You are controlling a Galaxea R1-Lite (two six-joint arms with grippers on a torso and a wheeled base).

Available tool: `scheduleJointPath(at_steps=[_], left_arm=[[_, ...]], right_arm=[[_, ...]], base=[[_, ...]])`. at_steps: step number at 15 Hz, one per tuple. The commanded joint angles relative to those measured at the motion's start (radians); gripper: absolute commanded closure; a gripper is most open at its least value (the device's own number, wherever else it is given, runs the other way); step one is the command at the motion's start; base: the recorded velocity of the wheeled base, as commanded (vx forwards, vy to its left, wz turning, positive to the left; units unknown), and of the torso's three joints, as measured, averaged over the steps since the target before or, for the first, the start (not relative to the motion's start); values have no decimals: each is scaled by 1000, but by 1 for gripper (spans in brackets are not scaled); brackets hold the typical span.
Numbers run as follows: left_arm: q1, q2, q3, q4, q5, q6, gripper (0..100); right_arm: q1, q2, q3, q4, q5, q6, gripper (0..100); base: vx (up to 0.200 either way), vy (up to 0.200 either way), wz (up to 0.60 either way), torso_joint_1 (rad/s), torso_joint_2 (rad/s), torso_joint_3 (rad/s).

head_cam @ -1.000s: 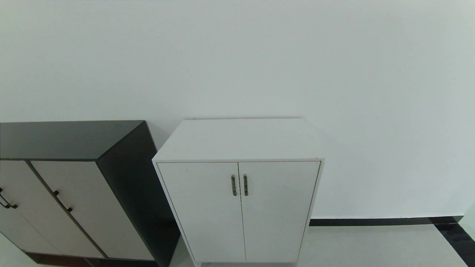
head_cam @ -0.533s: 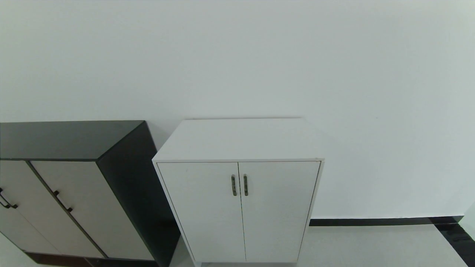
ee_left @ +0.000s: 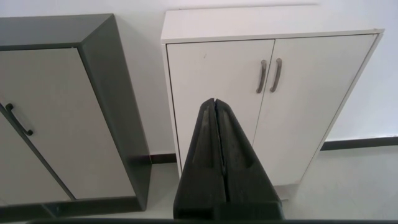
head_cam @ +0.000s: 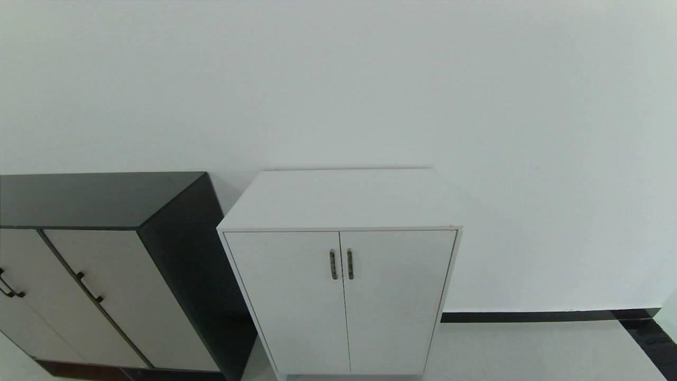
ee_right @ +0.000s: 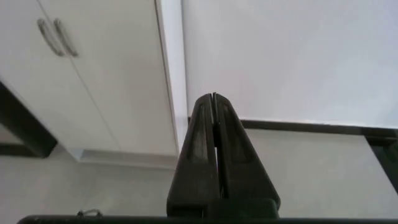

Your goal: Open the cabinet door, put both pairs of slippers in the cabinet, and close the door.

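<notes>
The left tool (ee_left: pixel 216 106) and right tool (ee_right: pixel 214 99) are pressed together, empty. The white cabinet door (head_cam: pixel 396 301) (stiff, hinged) likely opens best by its slim handle (head_cam: pixel 349 264).

Bright, even light — soft shadow beside the cabinet (head_cam: pixel 338 201).

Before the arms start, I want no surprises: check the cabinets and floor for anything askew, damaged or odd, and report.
Nothing stands out. The white cabinet has both doors shut flush, handles upright side by side. The dark cabinet beside it is shut too. The left claw and right claw are shut, holding nothing.
</notes>
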Motion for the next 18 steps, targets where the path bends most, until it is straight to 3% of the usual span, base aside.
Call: scheduleJointPath(at_steps=[1, 18], left_arm=[[0, 0, 0, 0, 0, 0, 100], [0, 0, 0, 0, 0, 0, 100]], right_arm=[[-62, -113, 0, 0, 0, -1, 100], [-73, -142, 2, -2, 9, 21, 100]], base=[[0, 0, 0, 0, 0, 0], [0, 0, 0, 0, 0, 0]])
